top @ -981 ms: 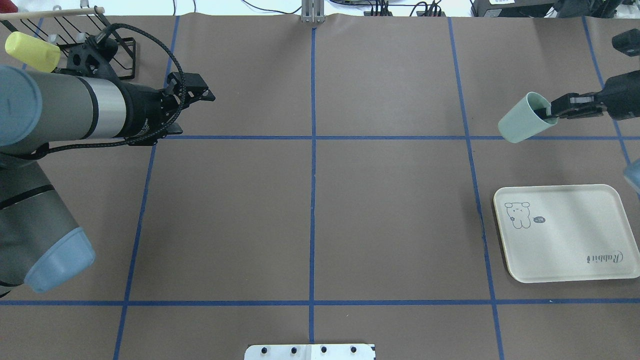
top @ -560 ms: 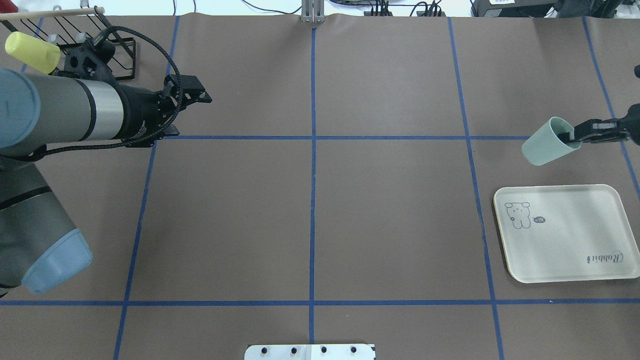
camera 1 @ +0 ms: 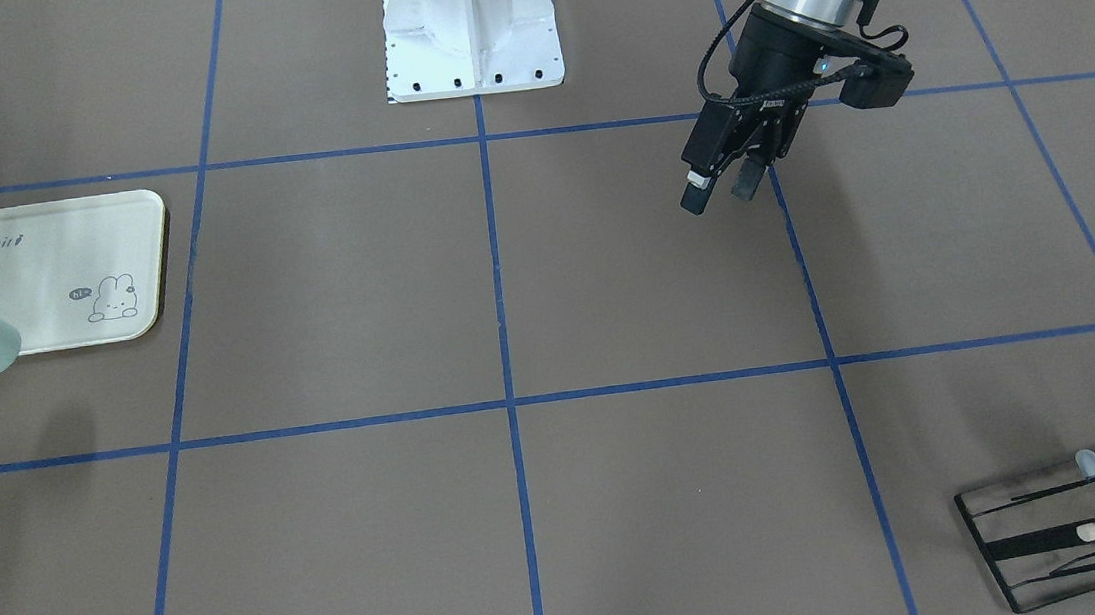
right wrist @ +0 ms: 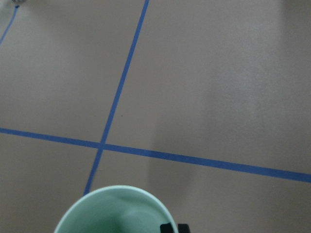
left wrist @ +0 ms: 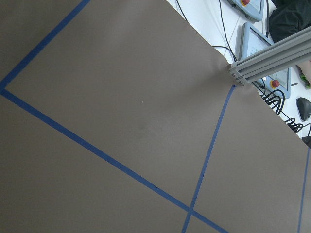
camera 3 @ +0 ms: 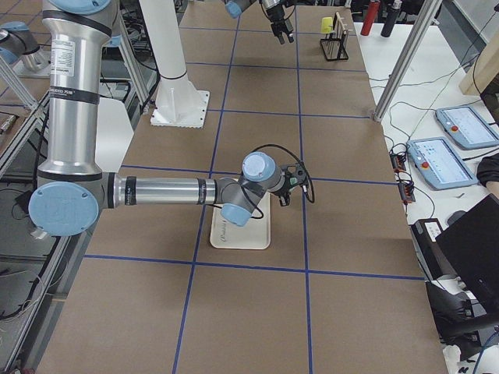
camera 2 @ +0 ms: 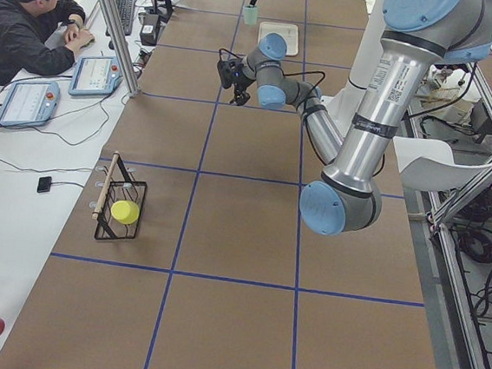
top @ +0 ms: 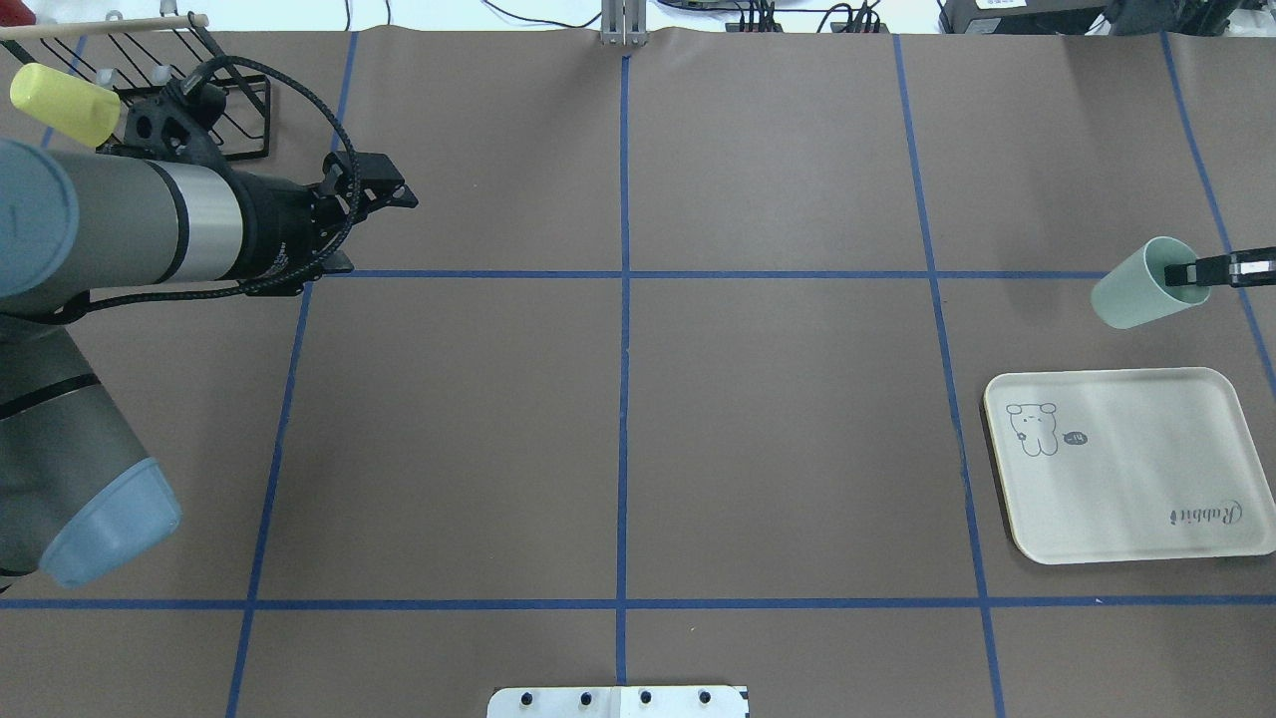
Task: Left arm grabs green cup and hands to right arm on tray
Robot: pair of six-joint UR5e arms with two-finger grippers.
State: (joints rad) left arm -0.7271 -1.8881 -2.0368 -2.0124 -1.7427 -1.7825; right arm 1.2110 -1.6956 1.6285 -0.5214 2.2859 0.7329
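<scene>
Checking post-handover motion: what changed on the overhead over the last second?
The right gripper, shut on the green cup at its rim, carried it toward the view's right edge and closer to the tray. The left gripper, open and empty, drew back slightly toward the view's left. The tray, yellow-green cup and wire rack stayed put.

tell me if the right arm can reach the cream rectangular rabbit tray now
Probably yes: the right gripper, gripping the pale mint-green plastic cup by its rim, hangs just beyond the tray, nothing between them.
</scene>
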